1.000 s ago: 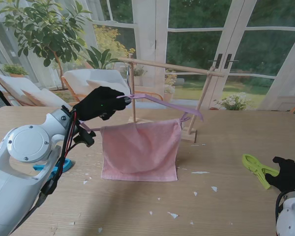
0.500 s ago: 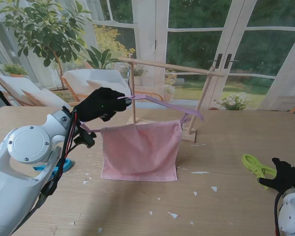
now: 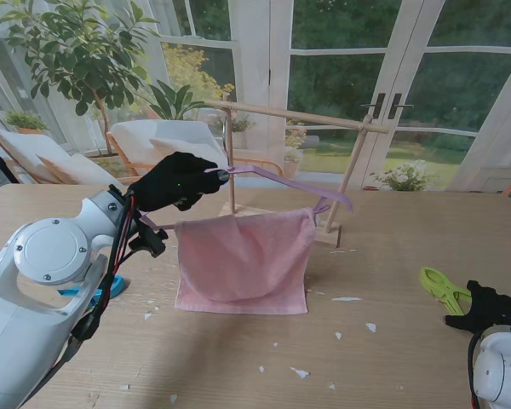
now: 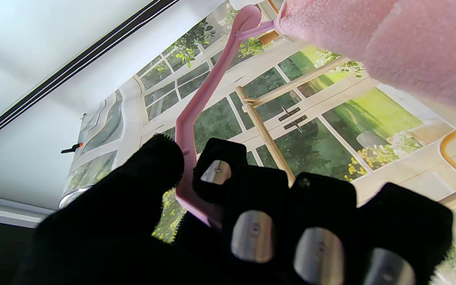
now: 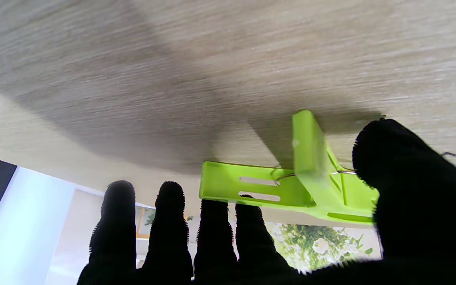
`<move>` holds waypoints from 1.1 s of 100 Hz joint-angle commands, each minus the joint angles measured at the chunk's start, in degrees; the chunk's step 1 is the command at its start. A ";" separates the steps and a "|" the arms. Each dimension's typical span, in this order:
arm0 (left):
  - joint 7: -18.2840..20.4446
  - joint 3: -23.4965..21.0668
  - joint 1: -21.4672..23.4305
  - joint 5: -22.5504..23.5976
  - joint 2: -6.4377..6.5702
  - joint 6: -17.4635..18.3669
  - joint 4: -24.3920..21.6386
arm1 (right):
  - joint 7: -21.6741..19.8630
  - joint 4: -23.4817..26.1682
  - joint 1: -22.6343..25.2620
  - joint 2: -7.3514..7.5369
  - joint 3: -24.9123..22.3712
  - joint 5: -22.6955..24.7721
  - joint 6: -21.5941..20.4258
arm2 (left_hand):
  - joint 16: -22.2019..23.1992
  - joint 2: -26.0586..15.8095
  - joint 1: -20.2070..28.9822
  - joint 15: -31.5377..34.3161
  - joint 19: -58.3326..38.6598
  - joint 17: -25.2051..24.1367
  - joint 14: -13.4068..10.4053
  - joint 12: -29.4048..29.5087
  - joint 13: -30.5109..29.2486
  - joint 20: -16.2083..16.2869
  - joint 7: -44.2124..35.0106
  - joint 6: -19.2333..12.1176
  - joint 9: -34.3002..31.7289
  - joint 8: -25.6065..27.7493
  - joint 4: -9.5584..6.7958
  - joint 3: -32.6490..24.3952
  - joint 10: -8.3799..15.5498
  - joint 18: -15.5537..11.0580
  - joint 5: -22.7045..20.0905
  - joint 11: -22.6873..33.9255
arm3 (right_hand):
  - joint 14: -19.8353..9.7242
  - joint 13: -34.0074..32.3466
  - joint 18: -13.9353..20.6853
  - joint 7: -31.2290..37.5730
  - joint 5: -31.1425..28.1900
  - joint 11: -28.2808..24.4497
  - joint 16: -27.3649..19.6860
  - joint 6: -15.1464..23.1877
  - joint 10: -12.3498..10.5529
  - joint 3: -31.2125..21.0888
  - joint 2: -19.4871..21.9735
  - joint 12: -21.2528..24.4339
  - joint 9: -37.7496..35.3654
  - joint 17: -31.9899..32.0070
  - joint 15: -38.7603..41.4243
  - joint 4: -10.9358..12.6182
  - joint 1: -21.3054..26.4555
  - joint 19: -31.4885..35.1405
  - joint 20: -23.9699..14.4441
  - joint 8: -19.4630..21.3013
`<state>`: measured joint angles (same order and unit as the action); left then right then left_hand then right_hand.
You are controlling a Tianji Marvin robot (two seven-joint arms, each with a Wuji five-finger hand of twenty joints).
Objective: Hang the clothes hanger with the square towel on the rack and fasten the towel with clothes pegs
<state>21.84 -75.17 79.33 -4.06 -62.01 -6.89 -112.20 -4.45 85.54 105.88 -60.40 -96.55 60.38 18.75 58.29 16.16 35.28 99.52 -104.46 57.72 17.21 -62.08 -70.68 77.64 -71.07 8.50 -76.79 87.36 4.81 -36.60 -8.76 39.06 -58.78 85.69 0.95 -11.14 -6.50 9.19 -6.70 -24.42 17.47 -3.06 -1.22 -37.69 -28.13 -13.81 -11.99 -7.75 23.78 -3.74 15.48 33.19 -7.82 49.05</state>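
The left hand (image 3: 177, 180) has its fingers clamped on the thin pink hanger (image 3: 283, 181), whose fluffy towel (image 3: 243, 262) hangs before the wooden rack (image 3: 294, 115). The right hand (image 3: 487, 308) spreads its fingers apart beside the green plastic peg (image 3: 439, 287).

Both hands wear black knitted gloves: the left hand (image 3: 177, 180) and the right hand (image 3: 487, 307). The arms are glossy white with round grey joint caps. Red and black cables (image 3: 112, 256) run along the left arm.

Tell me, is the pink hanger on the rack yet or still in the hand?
In the hand. The left hand grips the pink hanger just below its hook, beside the wooden rack, not over its bar.
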 commanded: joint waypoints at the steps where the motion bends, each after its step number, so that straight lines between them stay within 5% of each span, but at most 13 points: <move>1: 0.64 0.05 0.13 -0.03 -0.14 -0.27 -0.61 | -0.78 0.04 0.43 -0.23 0.33 0.27 0.64 | 2.41 -0.68 -0.85 8.40 -15.52 1.16 -2.78 -0.52 -1.63 1.83 -3.18 0.90 -0.20 1.94 -0.84 -0.41 4.58 -0.34 -5.62 5.24 | -1.00 -0.54 0.42 1.57 1.61 -2.40 0.82 -0.82 1.09 -0.60 -1.83 -0.86 1.27 -0.60 0.95 0.17 1.37 1.31 -29.09 1.77; 26: 0.62 -0.14 0.29 -0.16 -0.14 -0.26 -0.80 | -1.17 -0.12 0.74 -0.19 0.42 0.44 1.32 | 2.40 -0.69 -0.89 8.41 -15.52 1.16 -2.76 -0.52 -1.63 1.82 -3.18 0.95 -0.20 1.93 -0.84 -0.39 4.58 -0.34 -5.59 5.24 | 1.11 -3.55 1.19 6.04 0.39 -11.62 2.67 -0.65 2.93 -5.87 -3.71 -4.21 1.78 -2.92 5.62 -0.39 3.90 6.56 -27.38 2.17; 48: 0.61 -0.09 0.19 -0.34 -0.16 -0.26 -0.84 | 1.52 -0.94 0.92 -0.52 0.21 -0.74 0.74 | 2.40 -0.66 -0.88 8.40 -15.52 1.16 -2.76 -0.52 -1.63 1.82 -3.21 0.92 -0.20 1.92 -0.84 -0.39 4.58 -0.34 -5.59 5.24 | 2.08 -12.36 4.61 14.06 -4.77 -25.05 6.30 -1.59 3.48 -18.08 -9.44 -8.78 -2.47 -10.45 14.24 -1.89 7.39 17.92 -24.44 0.55; 77: 0.37 -0.03 0.24 -0.57 -0.24 -0.31 -0.91 | 6.82 -2.22 1.06 -1.12 -0.22 -1.73 -0.83 | 2.39 -0.64 -0.86 8.40 -15.52 1.16 -2.79 -0.52 -1.63 1.82 -3.20 0.94 -0.20 1.88 -0.85 -0.44 4.58 -0.34 -5.62 5.24 | 1.22 -28.53 7.39 32.29 -13.04 -29.51 9.57 0.56 1.73 -27.91 -13.81 -11.54 -17.35 -24.15 22.60 -2.63 13.65 29.18 -23.02 -3.81; 93: 0.35 -0.04 0.25 -0.70 -0.25 -0.19 -0.87 | 7.91 -1.69 1.51 -1.32 -0.67 -1.95 -1.39 | 2.38 -0.59 -0.89 8.40 -15.52 1.16 -2.81 -0.52 -1.63 1.82 -3.21 0.93 -0.20 1.87 -0.85 -0.42 4.58 -0.34 -5.62 5.24 | 0.82 -35.51 7.50 36.62 -19.15 -28.79 9.48 2.56 1.10 -31.16 -13.08 -11.48 -24.79 -29.47 23.01 -1.92 16.43 30.83 -23.18 -6.24; 102: 0.31 -0.13 0.36 -0.78 -0.26 -0.11 -0.89 | 8.94 -1.25 1.89 -1.46 -0.99 -1.74 -1.69 | 2.38 -0.62 -0.89 8.41 -15.52 1.16 -2.79 -0.52 -1.63 1.82 -3.21 0.93 -0.20 1.86 -0.85 -0.45 4.58 -0.34 -5.61 5.24 | 0.30 -39.82 7.60 39.53 -22.59 -27.99 10.02 4.13 1.01 -30.51 -14.44 -9.31 -30.10 -32.59 23.15 -7.47 20.77 32.33 -23.91 -9.48; 110: 0.26 -0.26 0.53 -0.83 -0.26 -0.05 -0.96 | 10.06 -0.82 2.19 -1.65 -1.26 -1.83 -1.87 | 2.38 -0.59 -0.85 8.41 -15.52 1.16 -2.79 -0.52 -1.63 1.82 -3.21 0.95 -0.20 1.86 -0.85 -0.45 4.58 -0.34 -5.60 5.24 | 0.82 -43.59 7.40 43.53 -24.78 -27.22 9.66 6.18 0.74 -29.63 -15.20 -8.76 -34.97 -35.28 23.76 -8.87 24.49 33.99 -24.82 -13.60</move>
<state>21.57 -75.25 79.56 -4.64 -62.03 -6.89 -112.52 5.58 84.02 107.26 -61.44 -97.80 58.49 17.22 58.28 16.16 35.28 99.52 -104.46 57.72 17.20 -62.08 -70.68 77.64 -71.07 8.50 -76.79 87.36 4.82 -36.60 -8.76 39.06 -58.78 85.71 0.59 -50.99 -0.83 40.73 -25.45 -43.46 26.76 -4.17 5.74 -55.44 -49.06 -20.30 -35.32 -41.58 46.45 -14.98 26.22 64.87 -7.82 36.13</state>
